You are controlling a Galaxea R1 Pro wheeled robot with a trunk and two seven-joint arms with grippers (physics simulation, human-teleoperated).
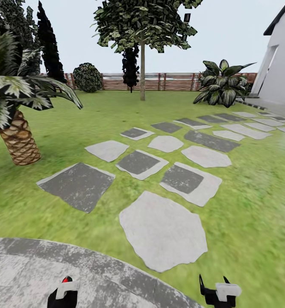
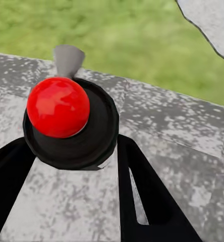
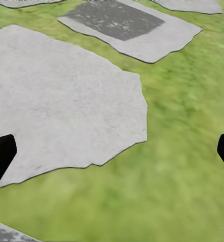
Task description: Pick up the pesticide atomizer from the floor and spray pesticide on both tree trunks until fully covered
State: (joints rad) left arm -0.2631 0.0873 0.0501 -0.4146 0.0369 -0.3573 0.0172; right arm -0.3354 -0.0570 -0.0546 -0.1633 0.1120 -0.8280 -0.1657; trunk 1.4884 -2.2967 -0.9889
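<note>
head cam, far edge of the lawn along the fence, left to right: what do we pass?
Narrow dark conifer → round bush → tall tree with the pale trunk → broad-leaf plant → white building wall. All stand in front of the slatted fence.

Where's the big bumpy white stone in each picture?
Head view: the pale slab lies low in the middle, on grass.
Right wrist view: it covers the upper left, grass around it.
Left wrist view: probably that same slab, just a corner at the top right, beyond the red-topped atomizer.
Shared landmark: the mottled grey paving with its curved edge, also under the atomizer and in the right wrist view's corner.
</note>
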